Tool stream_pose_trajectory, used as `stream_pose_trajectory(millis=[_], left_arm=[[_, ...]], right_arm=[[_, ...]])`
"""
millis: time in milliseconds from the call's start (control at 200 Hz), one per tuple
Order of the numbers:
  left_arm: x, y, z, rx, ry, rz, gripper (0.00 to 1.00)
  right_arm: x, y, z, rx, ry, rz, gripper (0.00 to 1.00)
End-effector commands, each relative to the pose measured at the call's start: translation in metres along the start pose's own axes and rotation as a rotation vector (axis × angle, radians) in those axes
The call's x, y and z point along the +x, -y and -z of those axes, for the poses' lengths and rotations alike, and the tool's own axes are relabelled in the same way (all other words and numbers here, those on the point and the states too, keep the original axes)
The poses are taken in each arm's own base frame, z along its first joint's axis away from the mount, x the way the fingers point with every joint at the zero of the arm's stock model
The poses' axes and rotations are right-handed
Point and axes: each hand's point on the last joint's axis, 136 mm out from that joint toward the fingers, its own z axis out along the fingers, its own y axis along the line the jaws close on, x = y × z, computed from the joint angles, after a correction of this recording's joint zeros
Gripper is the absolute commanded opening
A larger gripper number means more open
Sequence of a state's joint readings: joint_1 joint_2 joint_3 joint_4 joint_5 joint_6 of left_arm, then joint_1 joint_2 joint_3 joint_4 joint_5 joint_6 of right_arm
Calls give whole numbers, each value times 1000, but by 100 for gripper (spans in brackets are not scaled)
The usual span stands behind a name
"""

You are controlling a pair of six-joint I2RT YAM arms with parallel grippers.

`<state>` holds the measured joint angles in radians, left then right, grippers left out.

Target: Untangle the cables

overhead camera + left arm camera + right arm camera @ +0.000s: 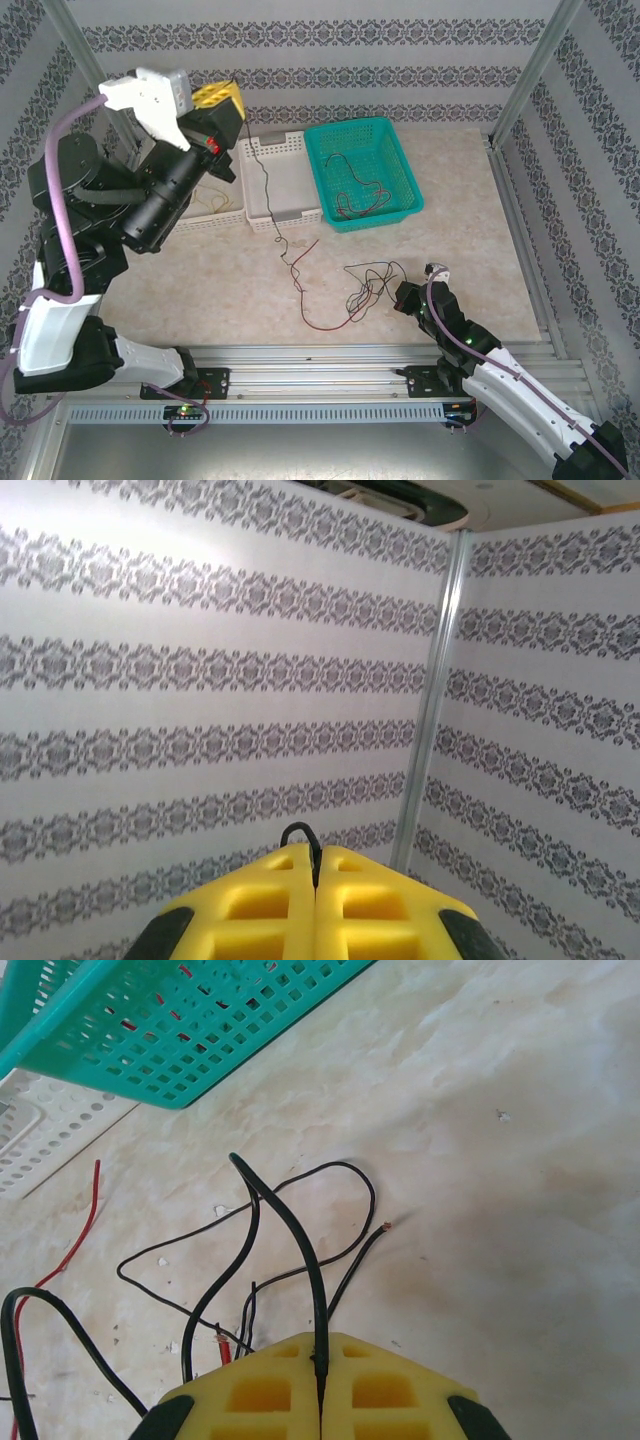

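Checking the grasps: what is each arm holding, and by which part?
Left gripper: shut on a hanging black cable, at a small loop in it. Right gripper: shut on a folded black cable, just below its fold.

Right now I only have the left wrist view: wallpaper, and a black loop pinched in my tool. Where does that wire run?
Observer: In the top view the black wire hangs from the raised left tool, down across the white basket to the table.
Operator: Is its lower end free?
Observer: It lands beside a red wire; I cannot tell whether they are knotted.
Operator: And the other arm?
Observer: The right tool sits low at the table, shut on a black strand.
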<state>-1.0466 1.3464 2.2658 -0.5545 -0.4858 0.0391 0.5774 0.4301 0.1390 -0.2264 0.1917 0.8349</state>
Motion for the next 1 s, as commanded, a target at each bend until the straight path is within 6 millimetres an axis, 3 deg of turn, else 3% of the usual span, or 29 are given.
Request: stream_pose_trajectory(millis=[0, 260, 415, 590, 779, 854, 999], left_arm=[[-40, 5, 3, 28, 124, -51, 0], [-73, 13, 1, 52, 246, -42, 0], [-74, 17, 0, 75, 253, -28, 0], [-42, 22, -12, 69, 146, -47, 0], [12, 32, -25, 81, -4, -80, 0], [31, 33, -27, 75, -44, -88, 0], [59, 30, -27, 67, -90, -75, 0]], right_arm=[[-1, -1, -2, -7, 3, 7, 0], [3, 1, -8, 5, -20, 14, 0], [8, 3, -12, 2, -32, 11, 0], [11, -11, -13, -59, -64, 36, 0], [16, -65, -7, -236, -156, 174, 0], [25, -89, -4, -299, -202, 282, 0], [47, -117, -8, -361, -278, 398, 0]])
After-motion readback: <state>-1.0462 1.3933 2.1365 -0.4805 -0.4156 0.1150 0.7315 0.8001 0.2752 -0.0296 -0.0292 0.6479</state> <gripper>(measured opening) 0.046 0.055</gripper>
